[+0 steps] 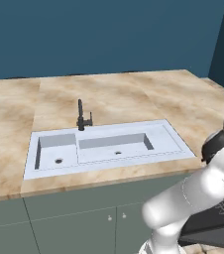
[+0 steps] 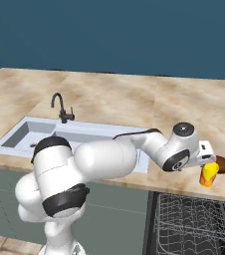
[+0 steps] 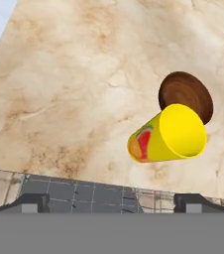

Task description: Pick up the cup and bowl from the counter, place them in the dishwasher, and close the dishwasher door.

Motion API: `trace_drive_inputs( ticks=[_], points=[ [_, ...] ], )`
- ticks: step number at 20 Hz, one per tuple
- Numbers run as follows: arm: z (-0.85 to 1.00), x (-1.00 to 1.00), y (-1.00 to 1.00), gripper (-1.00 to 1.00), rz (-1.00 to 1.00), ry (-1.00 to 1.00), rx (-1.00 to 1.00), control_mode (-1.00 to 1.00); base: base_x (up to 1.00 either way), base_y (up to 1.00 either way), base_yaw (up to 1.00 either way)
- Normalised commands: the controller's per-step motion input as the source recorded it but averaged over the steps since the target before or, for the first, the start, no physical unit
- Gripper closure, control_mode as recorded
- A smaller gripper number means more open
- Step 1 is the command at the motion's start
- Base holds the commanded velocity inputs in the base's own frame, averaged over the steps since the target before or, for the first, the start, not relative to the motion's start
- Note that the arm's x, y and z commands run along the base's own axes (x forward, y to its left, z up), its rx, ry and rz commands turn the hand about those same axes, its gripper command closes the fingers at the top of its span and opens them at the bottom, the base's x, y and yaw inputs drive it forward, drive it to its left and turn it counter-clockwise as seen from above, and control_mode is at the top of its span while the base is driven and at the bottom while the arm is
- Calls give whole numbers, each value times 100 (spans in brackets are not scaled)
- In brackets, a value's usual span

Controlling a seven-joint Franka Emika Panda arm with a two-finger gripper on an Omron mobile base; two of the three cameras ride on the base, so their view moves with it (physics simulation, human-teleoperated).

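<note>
The cup [image 3: 168,134], yellow with a red and orange patch, stands on the counter [image 3: 74,74] close to its front edge. Behind it and touching or nearly so lies the bowl [image 3: 186,96], small and dark brown. My gripper [image 3: 113,203] hangs above the counter edge, open, nothing between its fingertips [image 3: 32,202]; the cup lies ahead and to the right of its centre line. From the right base view the gripper [image 2: 206,162] is just over the cup [image 2: 209,175], with the bowl [image 2: 224,164] beside it. Below them the dishwasher [image 2: 199,219] stands open, wire rack showing.
A white double-basin sink [image 1: 109,146] with a black tap [image 1: 82,116] sits in the counter [image 1: 124,94] left of the arm. Grey-green cupboard doors [image 1: 84,223] run under it. The dishwasher door [image 1: 208,233] lies folded down at the lower right.
</note>
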Motion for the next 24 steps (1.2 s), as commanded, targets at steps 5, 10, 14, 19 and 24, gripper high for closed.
trace_drive_inputs(
  ticks=[5, 10, 14, 19, 24],
  points=[
    [-14, 35, -39, -100, 0, 0, 0, -100, 0, 0, 0],
    [-13, 33, -37, -100, 0, 0, 0, -100, 0, 0, 0],
    [-14, 35, -35, -100, 0, 0, 1, -100, 0, 0, 0],
    [-16, 35, -35, -100, 0, 0, 2, -100, 0, 0, 0],
    [-32, 29, -26, -100, 0, 0, 4, -100, 0, 0, 0]
  ],
)
